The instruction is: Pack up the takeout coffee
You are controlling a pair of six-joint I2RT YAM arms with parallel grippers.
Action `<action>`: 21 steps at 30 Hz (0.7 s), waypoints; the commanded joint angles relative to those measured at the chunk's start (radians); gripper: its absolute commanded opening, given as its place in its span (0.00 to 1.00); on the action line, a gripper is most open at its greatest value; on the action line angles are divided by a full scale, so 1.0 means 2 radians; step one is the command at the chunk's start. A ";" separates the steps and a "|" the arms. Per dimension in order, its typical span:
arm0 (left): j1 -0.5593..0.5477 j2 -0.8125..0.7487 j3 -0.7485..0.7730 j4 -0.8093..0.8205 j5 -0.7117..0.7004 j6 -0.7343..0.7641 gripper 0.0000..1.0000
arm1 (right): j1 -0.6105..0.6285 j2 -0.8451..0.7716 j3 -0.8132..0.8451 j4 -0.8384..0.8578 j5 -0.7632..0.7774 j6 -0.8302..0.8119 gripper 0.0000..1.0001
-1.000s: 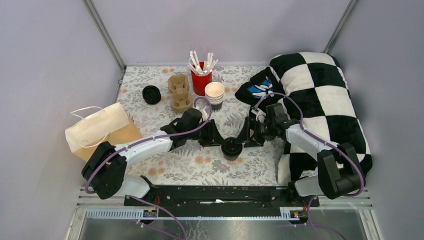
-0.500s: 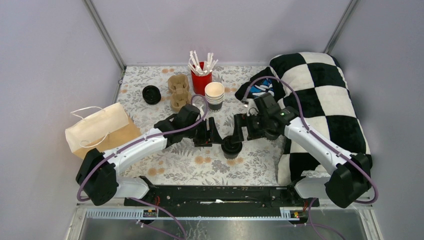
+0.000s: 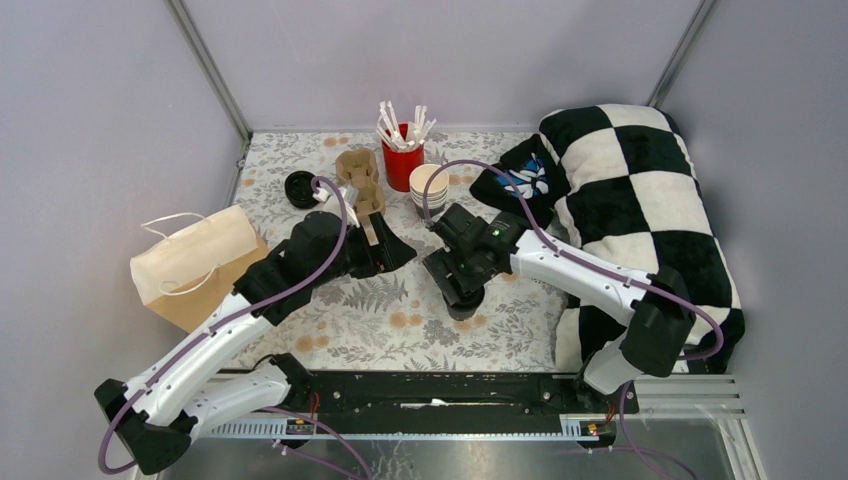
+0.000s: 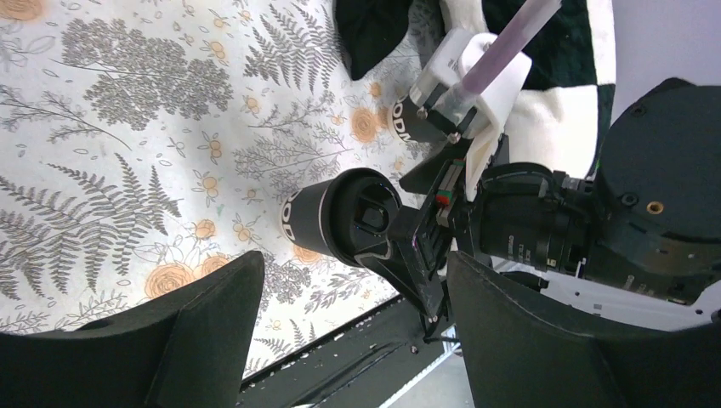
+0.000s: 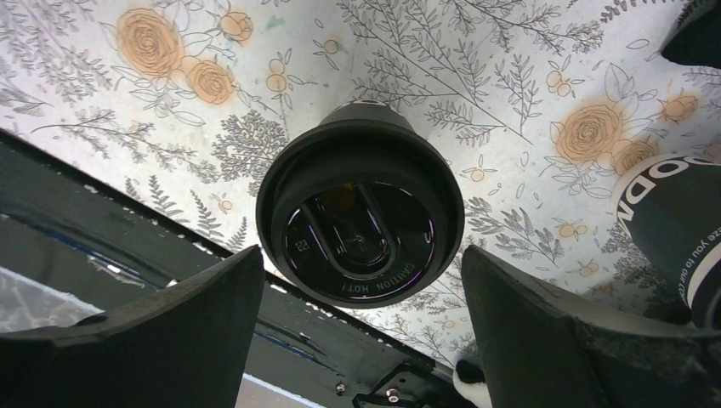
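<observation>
One takeout coffee cup (image 3: pixel 465 303), dark with a black lid (image 5: pixel 361 212), stands upright on the floral cloth at mid-table. My right gripper (image 3: pixel 455 275) hovers just above it, open. In the right wrist view the right gripper (image 5: pixel 361 331) has its fingers wide apart on either side of the lid, not touching it. My left gripper (image 3: pixel 392 250) is open and empty, off to the cup's left. In the left wrist view the same cup (image 4: pixel 340 217) sits beyond the left gripper (image 4: pixel 353 340). A second black round lid (image 3: pixel 300 188) shows at the back left.
A paper bag (image 3: pixel 200 262) lies at the left. A cardboard cup carrier (image 3: pixel 358 170), a red cup of white sticks (image 3: pixel 402 150) and a stack of cream cups (image 3: pixel 428 185) stand at the back. A checkered pillow (image 3: pixel 640 200) fills the right. A dark printed cup wall (image 5: pixel 672 229) is at the right edge.
My left gripper let go, opened and pulled back to the left, away from the cup. The right gripper opened and swung left over the cup. The cup stayed in place.
</observation>
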 commanded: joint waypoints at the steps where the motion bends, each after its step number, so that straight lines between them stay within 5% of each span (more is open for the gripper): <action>1: 0.002 0.002 0.005 -0.002 -0.038 -0.001 0.82 | 0.011 0.013 0.031 -0.016 0.043 -0.002 0.88; 4: 0.001 0.004 0.002 -0.002 -0.033 -0.003 0.82 | 0.013 0.024 0.034 -0.017 0.038 -0.002 0.80; 21: 0.001 0.016 0.006 0.002 -0.027 0.003 0.83 | 0.027 0.026 0.021 -0.011 0.036 -0.001 0.85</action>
